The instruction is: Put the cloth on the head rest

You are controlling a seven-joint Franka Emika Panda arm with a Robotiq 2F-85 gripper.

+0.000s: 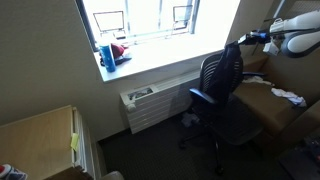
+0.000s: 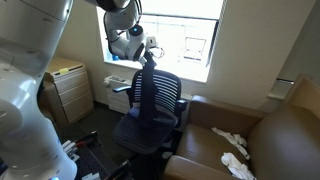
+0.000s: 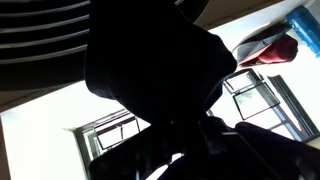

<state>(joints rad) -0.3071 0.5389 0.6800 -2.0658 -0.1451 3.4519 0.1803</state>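
The arm is made of smooth, rounded white shells with darker grey bands at the joints; one bulky link fills an exterior view from 7 to 11 o'clock. Its gripper, at 2 o'clock in an exterior view, is black, and shows only as a dark silhouette at 6 o'clock in the wrist view.

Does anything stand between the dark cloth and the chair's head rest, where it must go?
Nothing visible does. In both exterior views the dark cloth hangs at the gripper, down in front of the chair's backrest, with no object between. The wrist view is too dark to confirm.
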